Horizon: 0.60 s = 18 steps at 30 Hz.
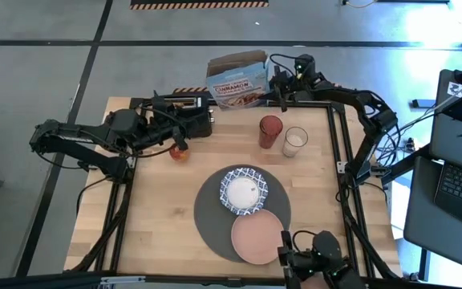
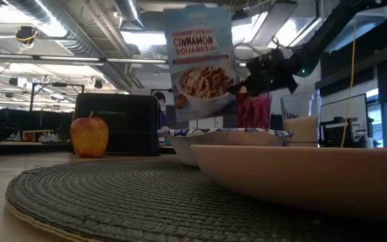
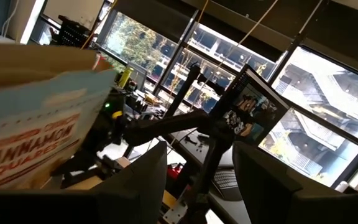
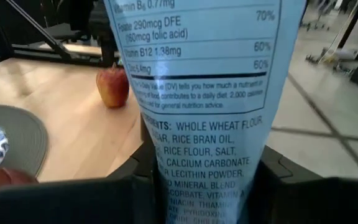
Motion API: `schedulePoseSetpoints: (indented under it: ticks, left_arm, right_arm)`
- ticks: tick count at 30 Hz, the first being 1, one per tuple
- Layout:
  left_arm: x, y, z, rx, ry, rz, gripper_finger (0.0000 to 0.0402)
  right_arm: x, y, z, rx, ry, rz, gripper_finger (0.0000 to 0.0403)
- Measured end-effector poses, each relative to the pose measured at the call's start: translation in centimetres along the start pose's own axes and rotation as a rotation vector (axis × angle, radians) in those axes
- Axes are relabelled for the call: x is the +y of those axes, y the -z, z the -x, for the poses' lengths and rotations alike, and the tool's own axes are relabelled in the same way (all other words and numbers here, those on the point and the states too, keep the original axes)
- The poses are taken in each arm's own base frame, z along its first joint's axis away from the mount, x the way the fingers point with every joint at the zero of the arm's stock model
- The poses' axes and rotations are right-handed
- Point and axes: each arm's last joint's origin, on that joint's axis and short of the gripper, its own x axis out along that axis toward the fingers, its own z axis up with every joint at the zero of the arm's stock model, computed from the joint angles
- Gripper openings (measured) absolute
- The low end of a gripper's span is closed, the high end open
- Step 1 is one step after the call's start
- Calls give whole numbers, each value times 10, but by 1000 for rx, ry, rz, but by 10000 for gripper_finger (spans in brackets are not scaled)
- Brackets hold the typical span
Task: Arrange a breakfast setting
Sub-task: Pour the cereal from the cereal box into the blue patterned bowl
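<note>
Wooden table (image 1: pixel 159 209), round grey mat (image 1: pixel 211 210) bearing patterned bowl (image 1: pixel 244 191) and pink plate (image 1: pixel 255 238). Right gripper (image 1: pixel 277 90) clamped on cereal box (image 1: pixel 237 79) at far edge. Left gripper (image 1: pixel 184 122) near apple (image 1: pixel 179 152); fingers part open.

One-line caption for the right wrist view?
Right gripper clamps the cereal box side panel above the table; apple beyond.

Pale, smooth wooden table (image 1: pixel 159 217), coarse woven dark-grey mat (image 2: pixel 113 195), glazed patterned bowl (image 1: pixel 245 191), matt salmon-pink plate (image 1: pixel 257 238), printed cardboard cereal box (image 1: pixel 237 79), clear glass of milk (image 1: pixel 294 142), waxy red apple (image 2: pixel 89 136).
</note>
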Motion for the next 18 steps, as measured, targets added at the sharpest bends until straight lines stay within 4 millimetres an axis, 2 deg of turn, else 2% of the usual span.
schedulePoseSetpoints:
  ticks: [10,18]
  left_arm:
    - [0,-4,3,-13,8,-51,174]
    - [2,-23,22,-51,29,-92,174]
  right_arm:
    - [21,-72,26,-86,40,121,127]
    - [51,-127,52,-156,68,198,127]
